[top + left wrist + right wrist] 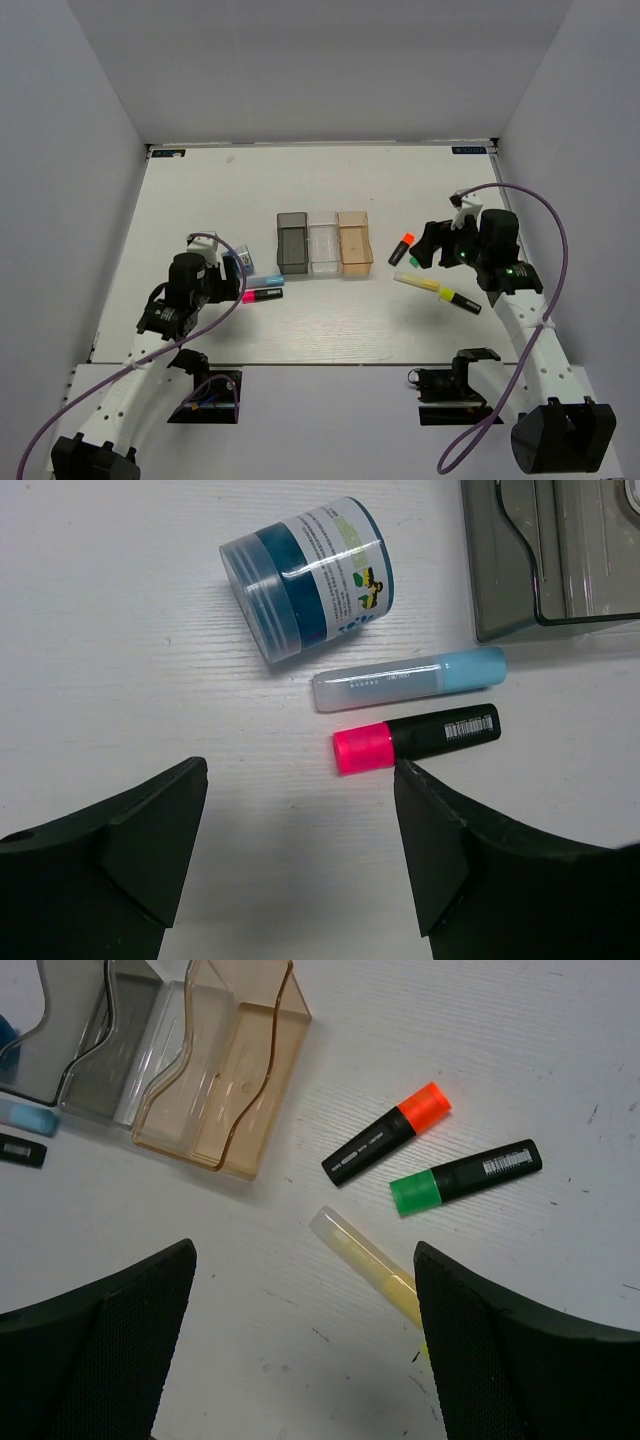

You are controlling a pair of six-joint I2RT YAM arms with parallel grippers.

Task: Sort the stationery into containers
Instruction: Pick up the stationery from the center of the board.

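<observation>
Three bins stand in a row: smoky grey [292,242], clear [323,247], orange-tan [354,242]. My left gripper [228,275] is open and empty above the table. Ahead of it lie a pink-ended highlighter [415,738], a light-blue stick [410,678] and a small blue-white tub [305,575] on its side. My right gripper [425,250] is open and empty, held over an orange-ended highlighter [387,1132], a green-ended highlighter [465,1175] and a pale-yellow stick [365,1265]. A yellow-ended highlighter [460,300] lies next to the pale-yellow stick.
The grey bin's corner [550,560] shows at the upper right of the left wrist view. The orange-tan bin [225,1090] and the clear bin [150,1050] show at the upper left of the right wrist view. White walls close in the table on three sides.
</observation>
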